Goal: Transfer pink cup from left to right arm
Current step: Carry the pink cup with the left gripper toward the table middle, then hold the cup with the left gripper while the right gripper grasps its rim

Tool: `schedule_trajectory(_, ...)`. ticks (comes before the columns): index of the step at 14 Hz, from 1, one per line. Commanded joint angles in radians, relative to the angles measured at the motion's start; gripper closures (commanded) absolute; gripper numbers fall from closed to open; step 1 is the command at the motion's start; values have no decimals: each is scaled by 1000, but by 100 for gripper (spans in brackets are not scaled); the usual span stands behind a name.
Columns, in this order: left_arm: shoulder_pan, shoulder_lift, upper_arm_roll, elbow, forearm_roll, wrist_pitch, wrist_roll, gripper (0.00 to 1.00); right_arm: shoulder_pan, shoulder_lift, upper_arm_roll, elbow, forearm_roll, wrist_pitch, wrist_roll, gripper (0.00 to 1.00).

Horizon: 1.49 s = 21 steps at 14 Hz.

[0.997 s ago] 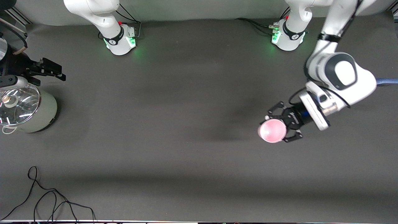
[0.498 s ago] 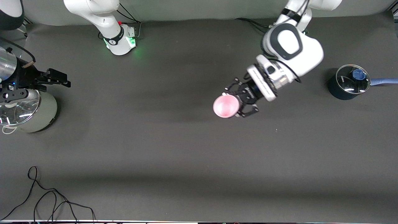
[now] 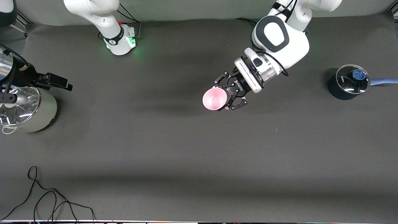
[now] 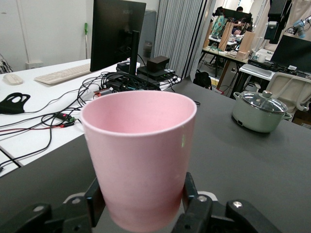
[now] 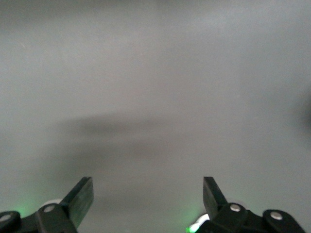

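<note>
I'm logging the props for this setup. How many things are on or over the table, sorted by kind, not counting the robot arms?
Cups: 1, the pink cup, held over the table in the left hand.
Pots with glass lids: 2, a pale pot and a dark blue pot.
Loose cables: 1, a black cable.
Total: 4

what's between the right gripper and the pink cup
Only bare dark table, as the front view shows. The right gripper is open above the grey pot; the left gripper holds the pink cup.
</note>
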Motion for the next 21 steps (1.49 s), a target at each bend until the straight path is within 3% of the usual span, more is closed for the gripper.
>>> schedule_trajectory(1, -6, -41, 6, -4, -14, -5, -21, 48, 7, 30, 29, 85, 114, -20, 228, 0)
schedule_trajectory(5, -6, -52, 7, -4, -13, -7, -26, 48, 53, 122, 107, 264, 159, -10, 484, 0)
schedule_trajectory(8, -6, -52, 7, -6, -14, -5, -29, 48, 153, 196, 109, 365, 162, 64, 708, 0)
schedule_trajectory(13, -7, -43, 7, -6, -14, -3, -29, 48, 327, 253, 107, 393, 149, 313, 955, 0)
schedule_trajectory(17, -7, -25, 9, -6, -14, 4, -26, 48, 436, 296, 105, 395, 143, 467, 992, 0)
schedule_trajectory(21, -7, -22, 9, -7, -13, 6, -26, 48, 545, 381, 105, 453, 42, 562, 1069, 0)
